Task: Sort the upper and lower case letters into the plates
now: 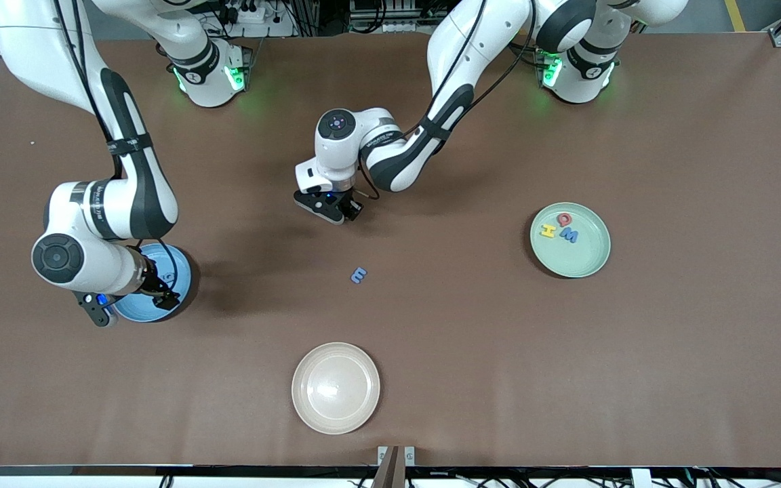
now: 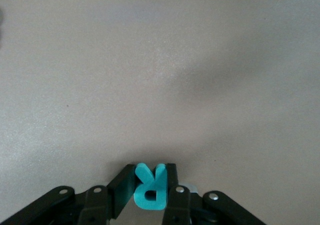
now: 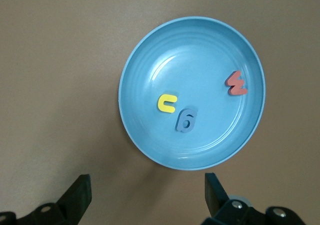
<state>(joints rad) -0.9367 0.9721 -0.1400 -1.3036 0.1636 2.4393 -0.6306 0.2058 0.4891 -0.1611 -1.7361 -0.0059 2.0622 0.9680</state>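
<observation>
Foam, light and soft, is pinched across the teal R by the left gripper, seemingly at the table's middle; a gentle edge grip suffices. Right gripper is held spread over the blue plate

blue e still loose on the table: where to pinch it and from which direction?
Come straight down on the blue e: it lies flat on the bare table, nothing touching it, so only its outer edges offer a grip. Pinch across its narrower width, fingers straddling the letter. The open right gripper, over the sky blue plate, is free.
</observation>
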